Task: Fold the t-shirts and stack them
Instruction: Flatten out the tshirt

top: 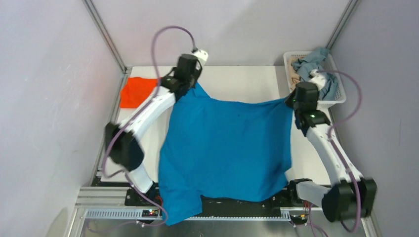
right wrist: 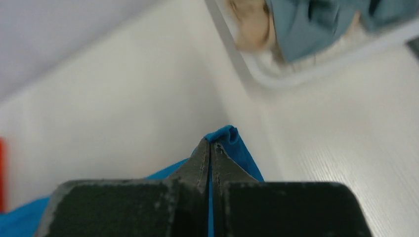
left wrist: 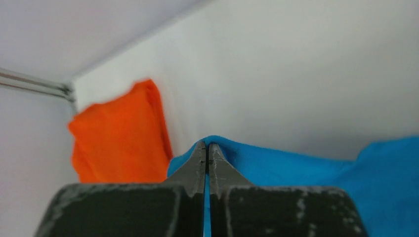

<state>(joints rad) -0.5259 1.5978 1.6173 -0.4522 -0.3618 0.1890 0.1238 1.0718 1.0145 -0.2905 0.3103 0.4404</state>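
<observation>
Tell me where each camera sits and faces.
Top external: above, behind the robot, looking down; left claw and right claw hold a blue cloth t-shirt.
Left wrist: on the left arm, facing a folded orange t-shirt; shut left claw shows.
Right wrist: on the right arm, facing a white plastic basket; shut right claw shows.
All three share that t-shirt.

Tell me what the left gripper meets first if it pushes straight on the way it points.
Past the blue t-shirt it pinches, the left gripper heads onto bare white table, just right of the folded orange t-shirt, which it looks to miss. Depth is unclear.
</observation>
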